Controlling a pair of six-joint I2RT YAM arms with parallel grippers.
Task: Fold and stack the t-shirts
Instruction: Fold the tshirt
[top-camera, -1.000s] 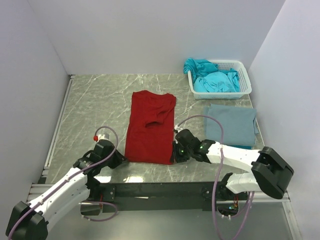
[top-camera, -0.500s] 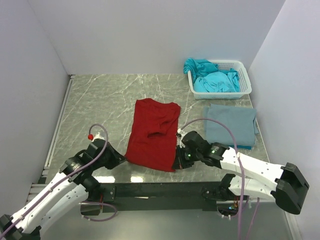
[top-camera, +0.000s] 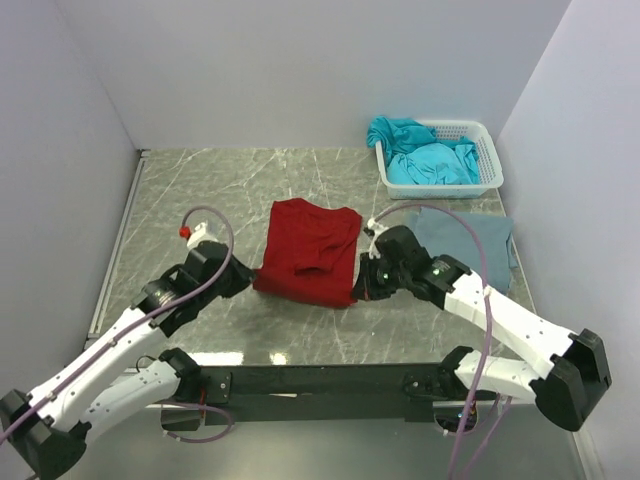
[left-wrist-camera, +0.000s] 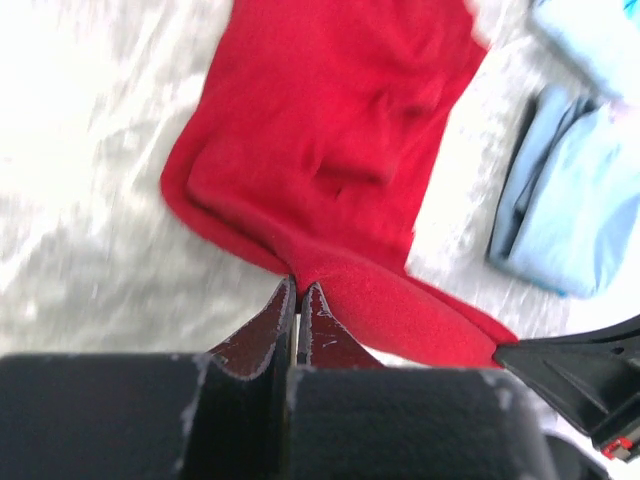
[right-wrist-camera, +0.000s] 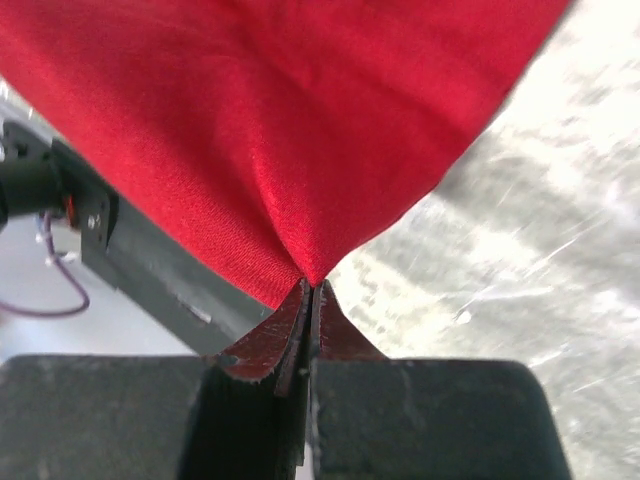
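The dark red t-shirt (top-camera: 308, 250) lies in the middle of the table with its near hem lifted and carried toward the far end. My left gripper (top-camera: 252, 280) is shut on its near left corner, seen in the left wrist view (left-wrist-camera: 297, 283) with the red cloth (left-wrist-camera: 330, 130) spread beyond. My right gripper (top-camera: 360, 287) is shut on the near right corner, seen in the right wrist view (right-wrist-camera: 310, 283) with red cloth (right-wrist-camera: 280, 120) hanging from it. A folded grey-blue t-shirt (top-camera: 470, 250) lies at the right. Turquoise t-shirts (top-camera: 425, 160) fill the basket.
The white lattice basket (top-camera: 487, 150) stands at the far right corner. The grey-blue shirt also shows in the left wrist view (left-wrist-camera: 570, 210). Walls close in left, right and behind. A metal rail (top-camera: 115, 250) runs along the table's left edge.
Both grippers have moved away from the near edge toward the far end, carrying the red shirt's near hem up and over. The shirt now looks shorter.
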